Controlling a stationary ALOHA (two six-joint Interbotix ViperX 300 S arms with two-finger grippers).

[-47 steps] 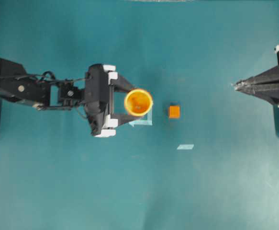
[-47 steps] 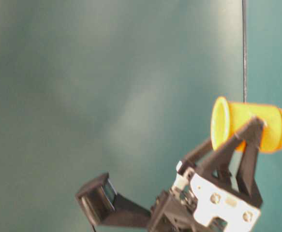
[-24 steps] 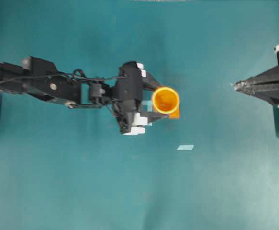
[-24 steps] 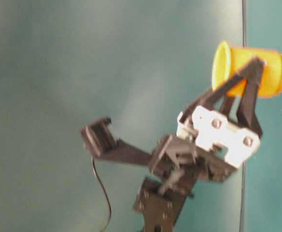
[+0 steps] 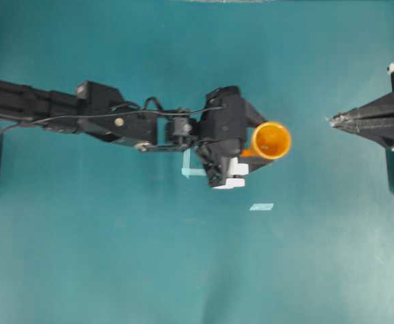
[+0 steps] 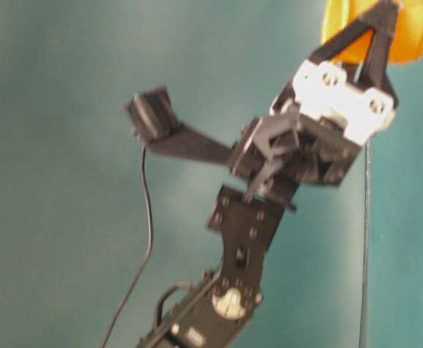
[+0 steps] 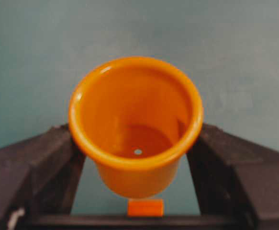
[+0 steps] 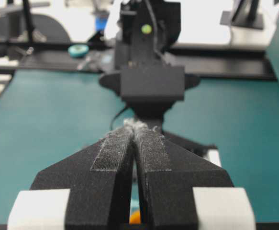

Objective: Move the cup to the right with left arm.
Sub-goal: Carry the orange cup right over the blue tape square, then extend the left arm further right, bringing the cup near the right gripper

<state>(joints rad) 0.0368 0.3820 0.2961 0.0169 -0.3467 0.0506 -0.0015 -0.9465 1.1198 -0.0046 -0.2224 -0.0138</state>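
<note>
The orange-yellow cup (image 5: 271, 140) sits upright between the fingers of my left gripper (image 5: 267, 142), which is shut on its sides. The long black left arm (image 5: 82, 111) reaches in from the left edge. In the left wrist view the cup (image 7: 137, 120) fills the middle, with a dark finger (image 7: 39, 163) on one side and a second finger (image 7: 235, 167) on the other. In the table-level view the cup (image 6: 411, 29) is at the top right edge, partly cut off. My right gripper (image 5: 332, 120) rests shut at the right edge, a short way from the cup.
A small orange cube (image 7: 145, 207) lies on the table just left of the cup's base, toward the gripper's body. A pale blue tape corner (image 5: 192, 167) shows beside the left wrist, and a small tape strip (image 5: 261, 206) lies below the cup.
The left arm has carried the cup to the right, off the pale tape square and past the orange cube. The grip has stayed the same. The right gripper has not moved.
</note>
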